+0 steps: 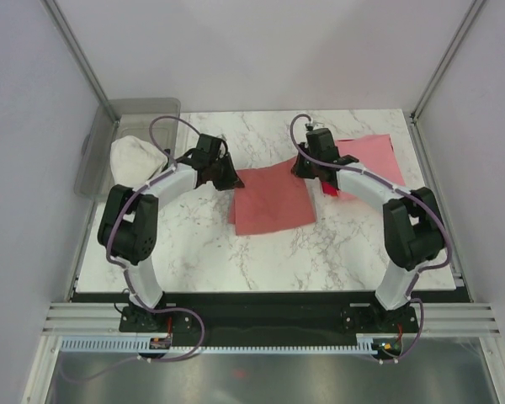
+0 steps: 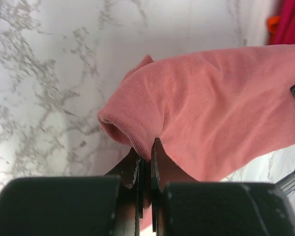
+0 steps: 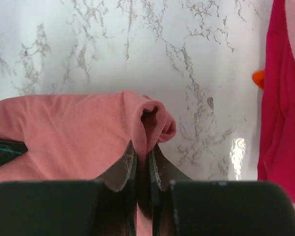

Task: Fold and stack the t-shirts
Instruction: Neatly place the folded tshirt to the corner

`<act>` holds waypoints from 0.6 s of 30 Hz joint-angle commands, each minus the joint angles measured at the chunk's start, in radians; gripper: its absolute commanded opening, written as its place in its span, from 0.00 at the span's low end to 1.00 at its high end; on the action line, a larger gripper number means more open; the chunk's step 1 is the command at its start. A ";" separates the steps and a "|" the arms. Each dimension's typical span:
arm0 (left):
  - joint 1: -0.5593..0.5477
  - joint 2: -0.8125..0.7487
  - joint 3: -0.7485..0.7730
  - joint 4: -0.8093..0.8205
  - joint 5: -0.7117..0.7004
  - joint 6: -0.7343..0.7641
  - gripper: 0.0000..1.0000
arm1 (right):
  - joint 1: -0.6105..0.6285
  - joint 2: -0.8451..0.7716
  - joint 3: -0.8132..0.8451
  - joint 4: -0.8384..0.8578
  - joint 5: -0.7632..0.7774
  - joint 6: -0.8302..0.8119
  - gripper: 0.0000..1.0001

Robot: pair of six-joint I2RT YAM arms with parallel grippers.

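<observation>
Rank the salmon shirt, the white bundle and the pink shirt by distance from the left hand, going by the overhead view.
1. Salmon shirt, centre: the left hand grips its corner.
2. White bundle, far left.
3. Pink shirt, far right.

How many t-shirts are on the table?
3: a salmon one in the middle, a pink one at the far right, a red one beside it, mostly hidden.

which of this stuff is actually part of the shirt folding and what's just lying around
Part of the job:
salmon-red t-shirt, pinched by left gripper and right gripper
light pink t-shirt
bright red t-shirt

Lying about:
clear bin
white cloth bundle at the bin
</observation>
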State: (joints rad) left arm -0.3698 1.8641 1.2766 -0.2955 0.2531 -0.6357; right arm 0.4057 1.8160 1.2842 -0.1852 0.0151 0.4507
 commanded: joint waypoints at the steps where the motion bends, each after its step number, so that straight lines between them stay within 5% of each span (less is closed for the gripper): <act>1: -0.044 -0.144 -0.032 0.018 -0.051 0.016 0.02 | 0.005 -0.150 -0.071 0.056 0.008 0.016 0.00; 12: -0.230 -0.319 -0.020 0.018 -0.116 -0.058 0.02 | -0.059 -0.440 -0.030 -0.187 0.174 -0.013 0.00; 18: -0.334 -0.243 0.082 0.087 -0.187 -0.119 0.02 | -0.205 -0.468 0.049 -0.298 0.210 -0.041 0.00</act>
State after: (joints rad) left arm -0.6792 1.5906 1.2785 -0.2676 0.1204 -0.6933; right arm 0.2760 1.3655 1.2488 -0.4252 0.1505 0.4370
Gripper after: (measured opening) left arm 0.056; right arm 0.145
